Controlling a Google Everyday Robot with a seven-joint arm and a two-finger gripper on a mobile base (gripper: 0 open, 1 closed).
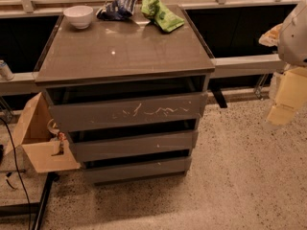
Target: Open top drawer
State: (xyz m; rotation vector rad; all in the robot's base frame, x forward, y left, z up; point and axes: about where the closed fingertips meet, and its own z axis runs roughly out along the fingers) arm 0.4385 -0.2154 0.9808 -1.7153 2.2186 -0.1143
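The top drawer is the tallest grey-brown front of the cabinet, with white scratch marks across its middle and no handle. A dark gap shows between it and the cabinet top. Two shorter grey drawers sit below it. My gripper, with pale yellow fingers under a white arm housing, hangs at the right edge of the view. It is to the right of the cabinet, well above the top drawer's height, and touches nothing.
On the cabinet top stand a white bowl, a dark blue snack bag and a green bag. An open cardboard box and a black cable lie at the left. A metal rail runs behind. The floor is speckled.
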